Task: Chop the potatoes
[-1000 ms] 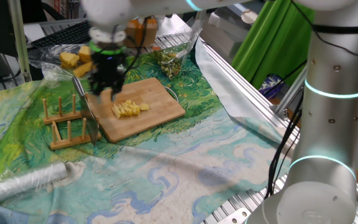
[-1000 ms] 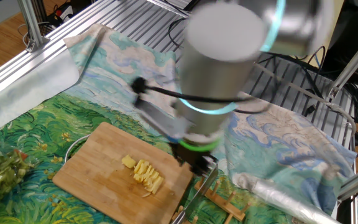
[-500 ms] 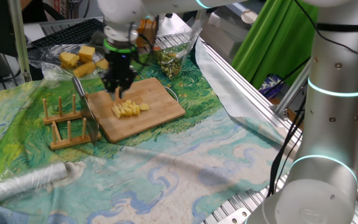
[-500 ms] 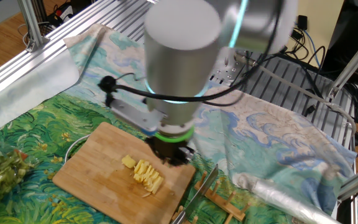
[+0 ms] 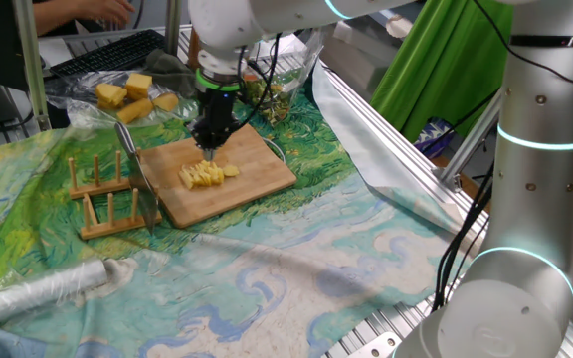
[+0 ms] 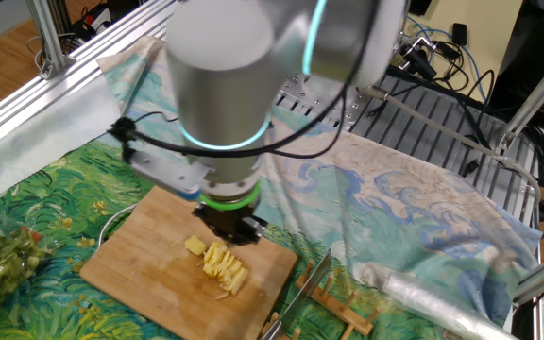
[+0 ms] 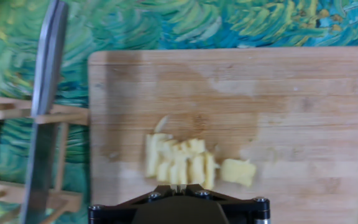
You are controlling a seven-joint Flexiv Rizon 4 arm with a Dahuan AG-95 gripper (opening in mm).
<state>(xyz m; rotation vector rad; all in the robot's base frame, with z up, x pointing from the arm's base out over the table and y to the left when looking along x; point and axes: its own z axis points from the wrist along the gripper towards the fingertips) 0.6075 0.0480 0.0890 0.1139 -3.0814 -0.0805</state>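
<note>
The potatoes (image 5: pixel 207 175) are a cluster of thin pale-yellow slices with one small chunk beside them, lying on the wooden board (image 5: pixel 259 159). They also show in the other fixed view (image 6: pixel 221 263) and in the hand view (image 7: pixel 185 163). My gripper (image 5: pixel 210 149) hangs just above the back of the cluster, fingers pointing down, pressed together and empty. In the other fixed view my gripper (image 6: pixel 230 236) stands right over the slices. In the hand view the fingertips (image 7: pixel 178 186) meet at the bottom edge, just below the slices. The knife (image 7: pixel 45 93) rests in the wooden rack (image 5: pixel 107 204).
Larger deep-yellow blocky chunks (image 5: pixel 127 92) lie behind the board on plastic. A bag of greens (image 5: pixel 270 97) sits at the back. A foil roll (image 5: pixel 38 293) lies at the front left. The rack and knife (image 6: pixel 296 293) stand beside the board (image 6: pixel 149 274).
My gripper has moved away from the rack and knife, across to the board, and now stands over the potato slices. The knife stays in the rack. The slices have not moved.
</note>
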